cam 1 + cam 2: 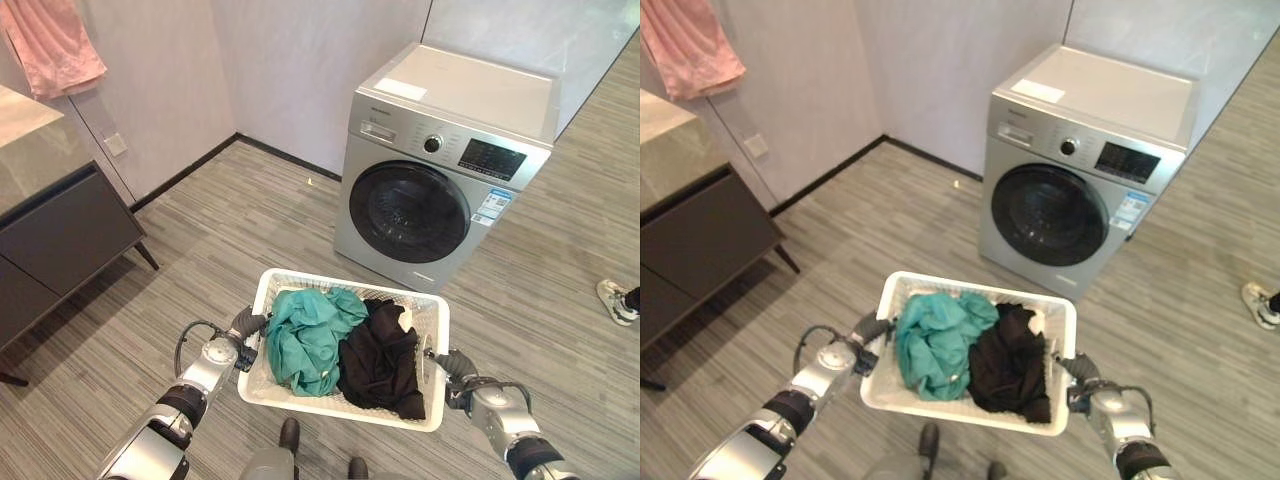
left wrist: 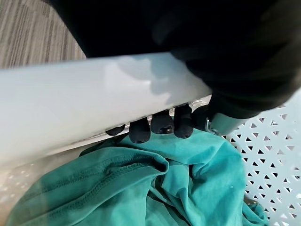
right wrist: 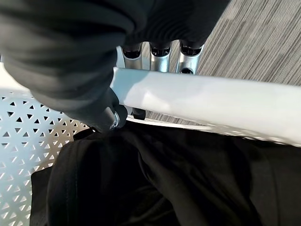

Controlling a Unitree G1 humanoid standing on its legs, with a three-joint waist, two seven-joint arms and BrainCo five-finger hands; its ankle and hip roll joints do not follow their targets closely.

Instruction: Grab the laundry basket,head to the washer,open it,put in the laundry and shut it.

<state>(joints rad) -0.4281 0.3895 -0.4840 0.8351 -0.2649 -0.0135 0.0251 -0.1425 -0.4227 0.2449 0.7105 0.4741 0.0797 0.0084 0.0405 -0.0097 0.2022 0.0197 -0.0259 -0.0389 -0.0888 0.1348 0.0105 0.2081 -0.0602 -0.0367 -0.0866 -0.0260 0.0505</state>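
The fingers [image 2: 162,126] of the left hand [image 1: 246,324] are curled over the rim of the white laundry basket [image 1: 300,287], their dark tips hooked inside just above the cloth, and the fingers [image 3: 160,51] of the right hand [image 1: 455,364] are wrapped the same way round the opposite rim, so both hands are clamped on the basket and carry it clear of the floor in the lower middle of the frame. The grey striped floor [image 1: 230,215] spreads across the frame, meeting pale walls [image 1: 300,70] along a dark skirting. The silver washer [image 1: 445,165] stands in the upper right, just beyond the basket's far edge, its round dark door [image 1: 408,212] closed and facing the basket, with a dial and a dark display panel on the front above it. A dark cabinet [image 1: 60,240] with a pale top sits at the left edge, and a pink towel [image 1: 55,45] hangs in the upper left corner above it. Inside the basket a teal garment [image 1: 305,335] lies bunched on the left half and a black garment [image 1: 380,360] lies heaped on the right half, the two touching in the middle. At the right edge of the frame a person's shoe [image 1: 616,301] rests on the floor, well apart from the basket.
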